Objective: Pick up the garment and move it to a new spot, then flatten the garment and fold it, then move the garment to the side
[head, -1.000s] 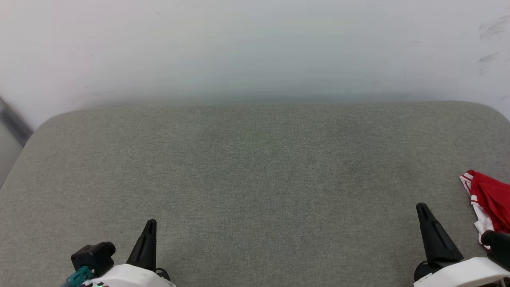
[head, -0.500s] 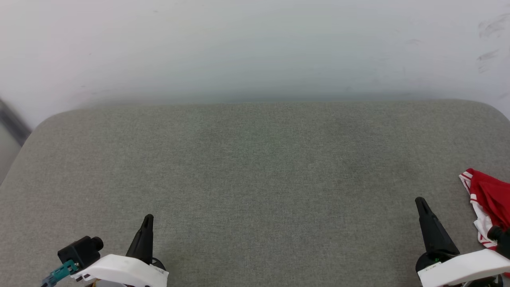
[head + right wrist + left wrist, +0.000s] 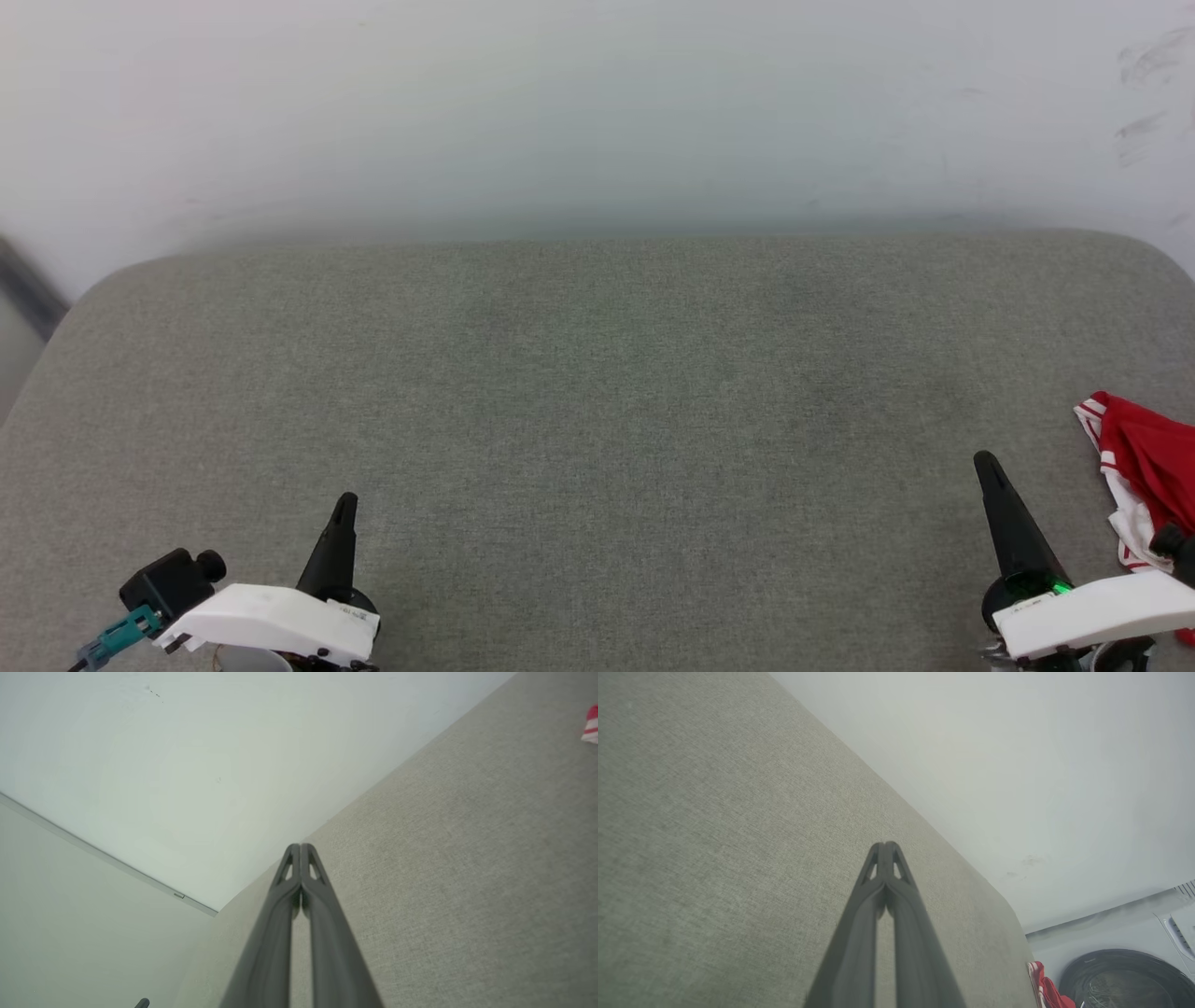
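The garment lies bunched at the far right edge of the grey cushioned surface, red with white fabric and red-white striped trim showing; part of it runs out of the head view. A corner of the garment shows at the right wrist view's top right, and the garment also peeks in low right of the left wrist view. My right gripper is shut and empty, a little left of the garment and apart from it. My left gripper is shut and empty at the lower left. Its fingertips meet in its wrist view, as do the right gripper's.
A pale wall runs behind the surface's far edge. A washing machine door shows past the surface's right end. The surface's corners are rounded, and its left edge drops off near a dark strip.
Both arms have moved slightly up the head view, with the wrists tilting. The garment lies where it was. Both grippers stayed shut.
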